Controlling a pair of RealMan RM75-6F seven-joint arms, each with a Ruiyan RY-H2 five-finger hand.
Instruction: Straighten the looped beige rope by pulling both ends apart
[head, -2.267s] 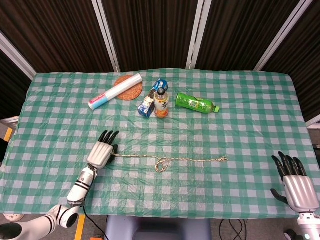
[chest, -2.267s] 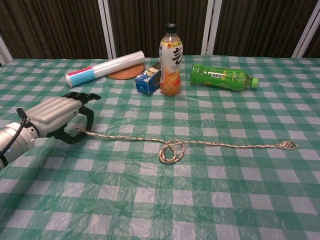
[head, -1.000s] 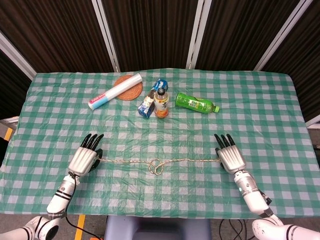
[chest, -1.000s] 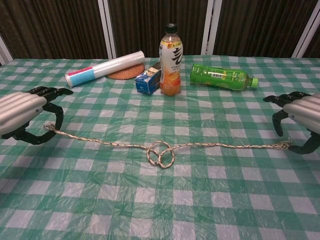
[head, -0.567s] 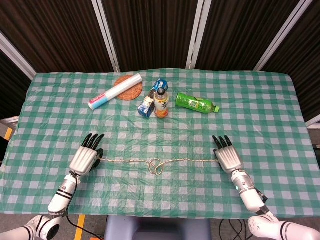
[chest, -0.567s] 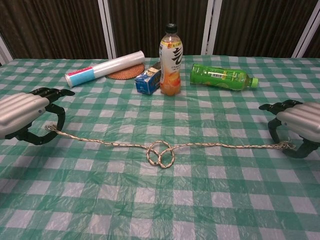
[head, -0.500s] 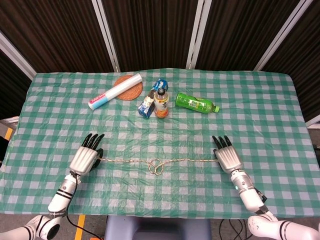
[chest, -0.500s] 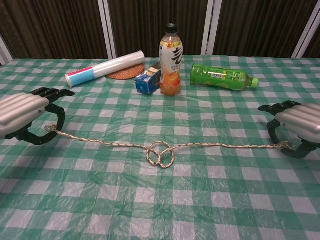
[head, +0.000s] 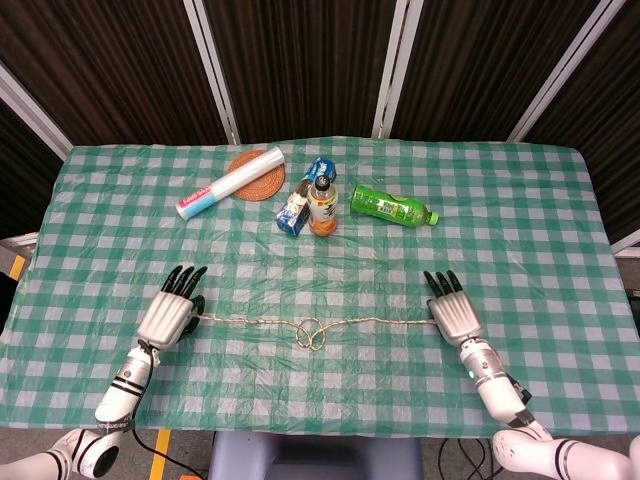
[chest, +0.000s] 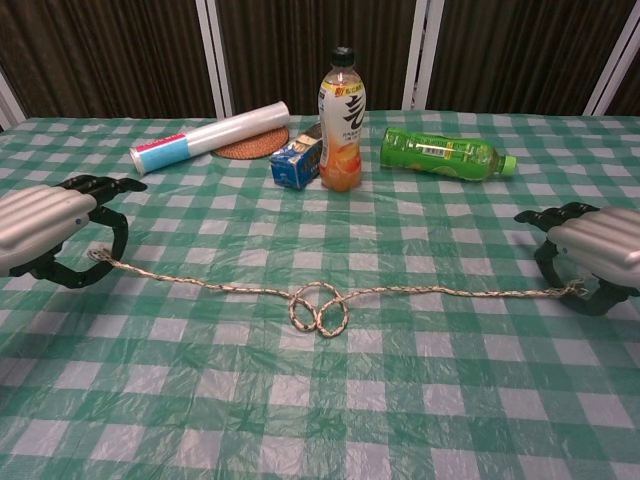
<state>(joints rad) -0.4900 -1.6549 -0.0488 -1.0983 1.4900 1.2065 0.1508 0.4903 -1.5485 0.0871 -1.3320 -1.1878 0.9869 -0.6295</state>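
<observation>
The beige rope (chest: 330, 300) lies across the near part of the green checked table (head: 520, 200), running side to side with a loose loop (head: 312, 333) near its middle — not pulled out. The left hand (chest: 50, 228) curls its fingers over the rope's left end, thumb and fingertips closed round it, so it looks to have hold. The right hand (chest: 592, 250) curls over the frayed right end the same way — a real pinch or mere touch, hard to call from here. Farther back stand an orange drink bottle (chest: 342, 120) upright, a green bottle (chest: 440, 153) on its side, a small blue carton (chest: 295, 165), and a white roll (chest: 210, 136) resting on a woven coaster (chest: 255, 147).
</observation>
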